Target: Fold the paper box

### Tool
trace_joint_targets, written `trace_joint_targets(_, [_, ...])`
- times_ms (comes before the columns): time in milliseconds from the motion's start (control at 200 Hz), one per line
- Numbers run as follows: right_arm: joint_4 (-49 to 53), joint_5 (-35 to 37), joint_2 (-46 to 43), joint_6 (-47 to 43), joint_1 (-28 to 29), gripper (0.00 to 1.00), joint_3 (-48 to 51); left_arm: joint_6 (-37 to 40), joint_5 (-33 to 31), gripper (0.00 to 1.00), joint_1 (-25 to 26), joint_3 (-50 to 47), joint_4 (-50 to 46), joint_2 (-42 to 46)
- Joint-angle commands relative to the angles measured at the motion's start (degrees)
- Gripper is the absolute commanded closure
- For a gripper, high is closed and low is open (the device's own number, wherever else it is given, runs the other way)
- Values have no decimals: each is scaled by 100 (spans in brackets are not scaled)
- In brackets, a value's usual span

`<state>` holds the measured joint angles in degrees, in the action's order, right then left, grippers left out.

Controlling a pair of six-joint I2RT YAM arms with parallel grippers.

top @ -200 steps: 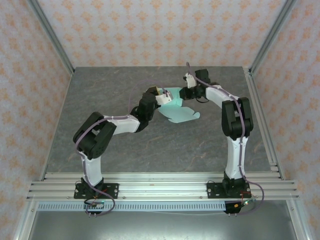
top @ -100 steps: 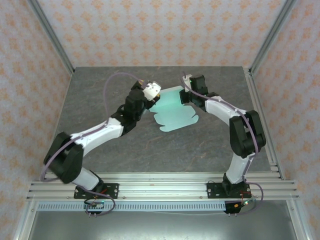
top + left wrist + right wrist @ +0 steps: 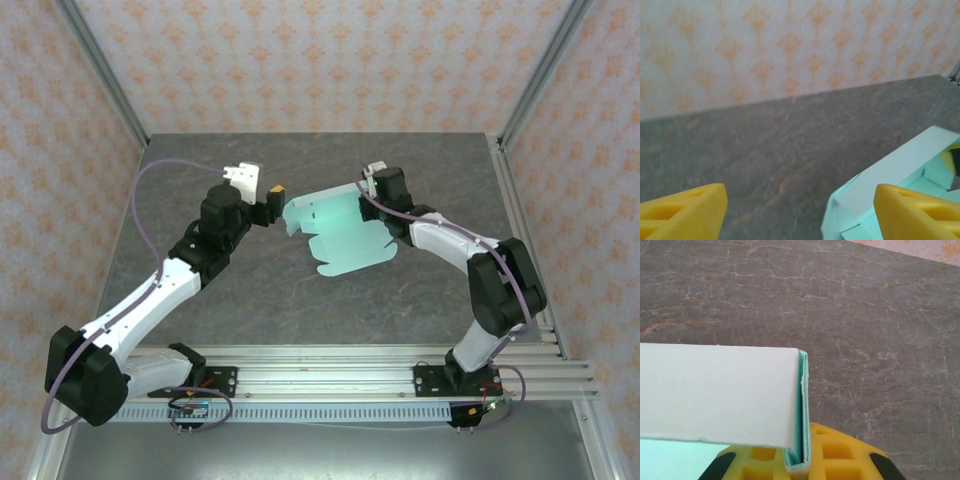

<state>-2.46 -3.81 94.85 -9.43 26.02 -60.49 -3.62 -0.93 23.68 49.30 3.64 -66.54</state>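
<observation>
Patterned wallpaper (image 3: 300,60) rings a grey stone-look desk (image 3: 250,290) in the overhead view. On the desk lies the paper box (image 3: 345,235), mostly flat, with its far flap lifted off the surface. The right hand (image 3: 368,198) is clamped on that flap's right end, apparently to hold the fold up. The left hand (image 3: 262,186) hovers just beside the flap's left end, fingers apart and touching nothing, likely placed to take or press that end.

From the left wrist, its yellow fingers (image 3: 682,210) stand wide over bare desk, the raised mint wall of the paper box (image 3: 900,170) close by.

From the right wrist, the jaws pinch a folded edge of the paper box (image 3: 795,405) between yellow pads (image 3: 840,455), probably so the crease cannot spring open.
</observation>
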Motion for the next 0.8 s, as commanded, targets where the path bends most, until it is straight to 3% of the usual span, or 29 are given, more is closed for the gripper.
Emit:
trace_joint_targets(0, [-457, 291, -301, 280, 80, 100, 196, -797, 387, 22, -154, -2, -563, -141])
trace_joint_targets(315, [-519, 554, -417, 354, 294, 100, 312, -665, 778, 13, -153, 249, -1059, -790])
trace_joint_targets(581, [-425, 485, -424, 435, 307, 100, 298, -647, 638, 14, -155, 481, -963, -1273])
trace_joint_targets(796, [-286, 540, -406, 423, 309, 100, 262, -963, 994, 19, -196, 515, -916, -1100])
